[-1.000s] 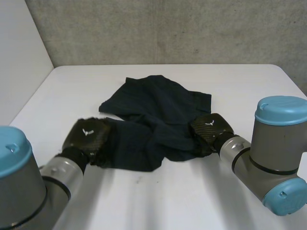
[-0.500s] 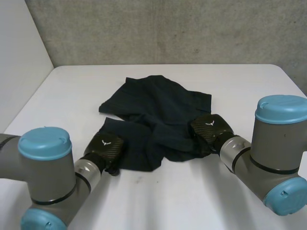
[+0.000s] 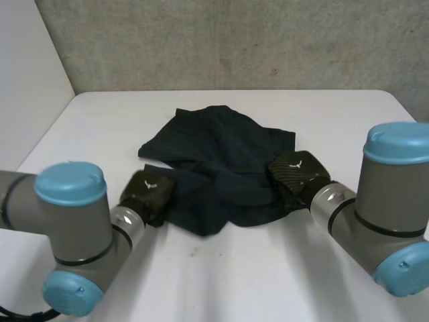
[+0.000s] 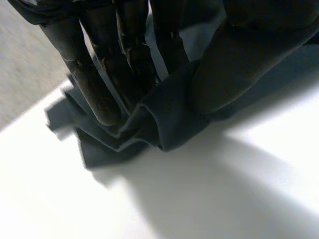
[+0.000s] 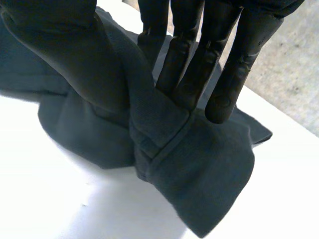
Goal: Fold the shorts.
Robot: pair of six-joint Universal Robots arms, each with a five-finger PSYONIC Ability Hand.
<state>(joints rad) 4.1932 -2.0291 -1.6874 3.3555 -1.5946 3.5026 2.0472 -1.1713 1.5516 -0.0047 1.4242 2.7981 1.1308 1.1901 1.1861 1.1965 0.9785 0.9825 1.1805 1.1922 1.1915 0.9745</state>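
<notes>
Dark navy shorts lie crumpled in the middle of the white table. My left hand is at the shorts' near left edge. In its wrist view its fingers and thumb pinch a bunched fold of the cloth. My right hand is at the near right edge. There its fingers and thumb pinch a fold of the shorts with a seam showing.
A grey wall runs behind the table's far edge. White tabletop lies bare in front of the shorts and on both sides. Both arms reach in from the near corners.
My left hand has slid right along the near left edge and closed its fingers on the cloth, bunching it. The right hand has kept its grip and lifted slightly.
</notes>
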